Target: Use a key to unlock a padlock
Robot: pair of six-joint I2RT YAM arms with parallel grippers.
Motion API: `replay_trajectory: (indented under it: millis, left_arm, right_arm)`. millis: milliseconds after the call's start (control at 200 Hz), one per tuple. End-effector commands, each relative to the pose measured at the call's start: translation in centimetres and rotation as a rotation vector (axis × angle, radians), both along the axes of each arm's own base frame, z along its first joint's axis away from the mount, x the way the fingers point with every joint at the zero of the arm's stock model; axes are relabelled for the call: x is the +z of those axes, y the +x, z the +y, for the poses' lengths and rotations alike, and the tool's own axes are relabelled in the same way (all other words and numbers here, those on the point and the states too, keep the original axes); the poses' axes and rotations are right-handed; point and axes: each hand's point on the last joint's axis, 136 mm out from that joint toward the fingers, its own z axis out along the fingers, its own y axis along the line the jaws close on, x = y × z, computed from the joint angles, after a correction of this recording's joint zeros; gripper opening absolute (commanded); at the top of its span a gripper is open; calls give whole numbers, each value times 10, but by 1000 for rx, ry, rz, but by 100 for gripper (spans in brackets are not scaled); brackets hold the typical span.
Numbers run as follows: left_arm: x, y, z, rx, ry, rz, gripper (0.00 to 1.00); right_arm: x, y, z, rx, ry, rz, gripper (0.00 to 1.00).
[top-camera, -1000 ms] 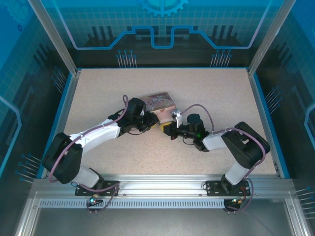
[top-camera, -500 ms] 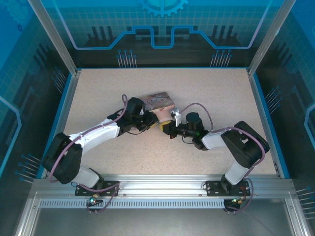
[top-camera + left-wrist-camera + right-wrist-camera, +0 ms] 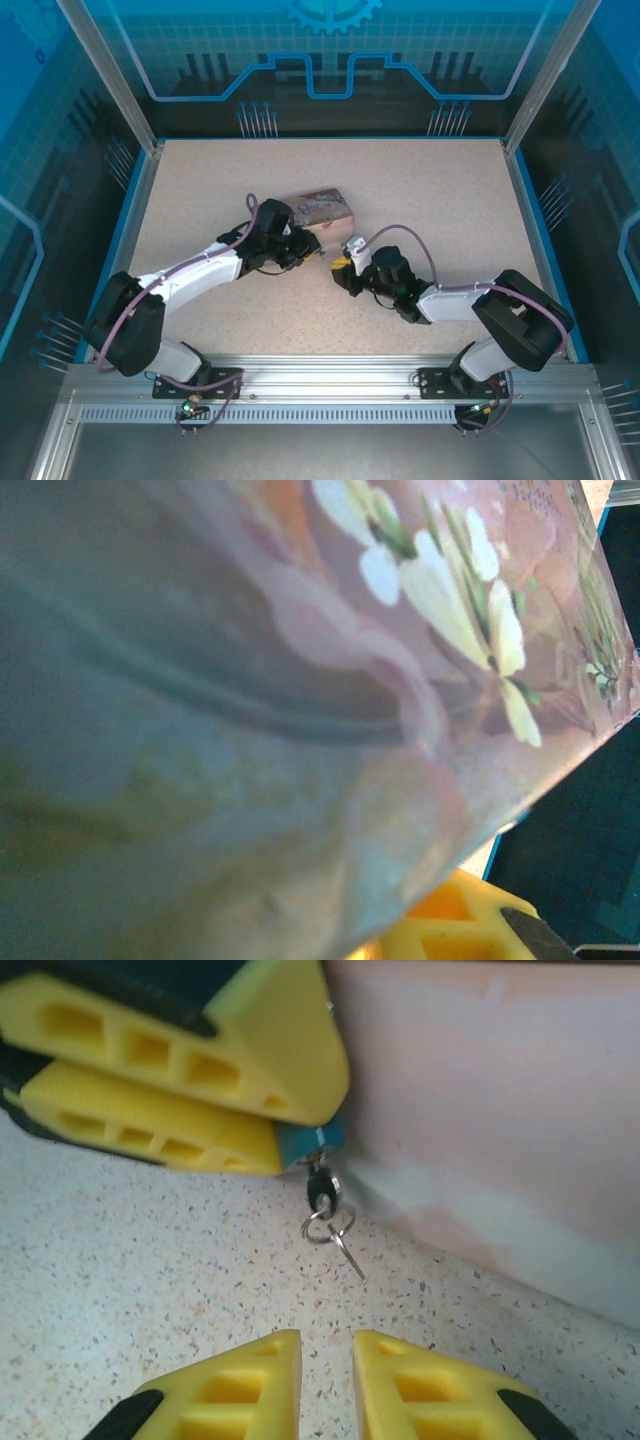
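Table (image 3: 450, 200): speckled beige top, both arms reaching in toward the middle

Left arm (image 3: 200, 270) comes in from the left, right arm (image 3: 470, 300) from the right; their wrists are near each other, just in front of the tin

Tin (image 3: 322, 208): pink illustrated box lying flat at table centre. In the left wrist view its flowered face is right up against the lens and blurred, with one yellow finger (image 3: 450, 920) below it. In the right wrist view its pale pink wall (image 3: 480, 1110) stands on the table at upper right

Left gripper (image 3: 300, 1130): two yellow fingers pressed together on the padlock, tips close to the tin's wall. From the top it sits at the tin's near edge (image 3: 308, 250)

Right gripper (image 3: 326, 1360): fingertips slightly spread with a narrow gap and nothing between them, low over the table, pointing at the padlock but apart from it. From the top it is (image 3: 340, 268) just beside the left gripper, no contact visible

Padlock (image 3: 312, 1143): teal body, only a small corner pokes out from between the left fingertips, just beside the tin wall; shackle hidden

Key (image 3: 320, 1192): hangs from the padlock's exposed end, dark head just below the teal body, with a thin wire ring (image 3: 318, 1228) on it. Can't tell whether the ring touches the table. Key is well clear of the right fingertips
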Motion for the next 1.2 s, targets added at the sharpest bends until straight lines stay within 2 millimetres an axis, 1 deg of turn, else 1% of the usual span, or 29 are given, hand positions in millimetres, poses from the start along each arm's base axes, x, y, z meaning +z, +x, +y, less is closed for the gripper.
replay_trajectory:
  millis: [0,95,155,295,350,420,515,590,765,910,1045,1196]
  left_arm:
    - [36,9,-2,5,-51,-76,0]
    - [36,8,-3,-13,-45,-85,0]
    - [35,7,-3,-23,-40,-89,0]
    - [34,6,-4,-28,-45,-91,0]
    - [34,6,-5,-27,-54,-93,0]
    - [35,7,-6,-27,-67,-93,0]
    - [36,6,-8,-28,-84,-95,0]
    - [37,6,-9,-30,-95,-97,0]
    - [40,7,-11,-34,-106,-106,0]
    - [37,6,-11,-34,-110,-102,0]
    - [35,6,-11,-32,-114,-99,0]
    - [35,6,-12,-30,-118,-99,0]
  right_arm:
    - [-6,2,-10,-34,-76,-54,25]
    - [-3,0,-2,10,-11,-15,26]
    - [0,-3,4,48,42,20,29]
    - [18,-5,17,130,165,65,36]
    - [23,-3,20,143,187,68,36]
    - [25,4,16,124,221,83,36]
    - [32,14,8,123,315,126,34]
    - [34,19,7,126,361,150,33]
    - [36,22,11,136,407,186,33]
    - [38,25,15,143,429,198,33]
    - [36,26,19,148,413,202,34]
    - [32,25,27,161,388,208,33]
